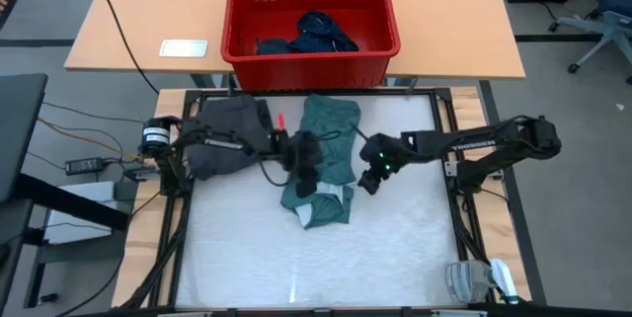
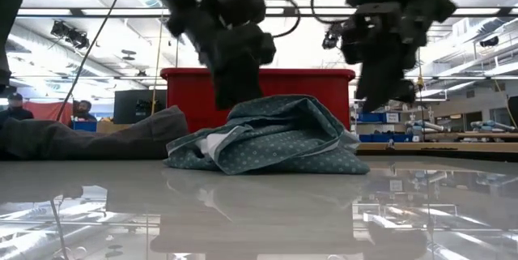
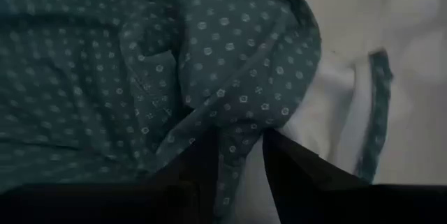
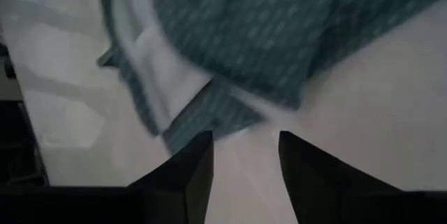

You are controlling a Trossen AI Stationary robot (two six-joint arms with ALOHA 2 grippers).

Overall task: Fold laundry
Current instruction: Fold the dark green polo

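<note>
Nearest you, the white worktop (image 1: 247,258) lay bare and glossy, and the teal dotted shirt (image 1: 321,164) sat just past its middle, bunched rather than flat. Its pale inner lining (image 2: 212,142) showed at the near end where the cloth had turned over on itself.

Your left gripper (image 3: 237,165) was above that shirt from its left side, fingers part open and not yet holding the soft dotted fabric. I read that as a move meant to lift or drag one layer across for a fold.

Your right gripper (image 4: 244,161) hung just off the shirt's right edge, fingers (image 4: 192,161) parted with only worktop between them, gripping nothing. It looked ready to catch the opposite edge, so the cloth could be stretched between the two.

Further back, toward the far-left corner, the charcoal grey garment (image 1: 225,134) lay slumped in a heap under your left arm, not yet touched by any folding.

Beyond the far edge stood the red plastic basket (image 1: 385,11), rigid and straight-walled, with the navy dotted piece (image 1: 324,29) crumpled inside, waiting.
</note>
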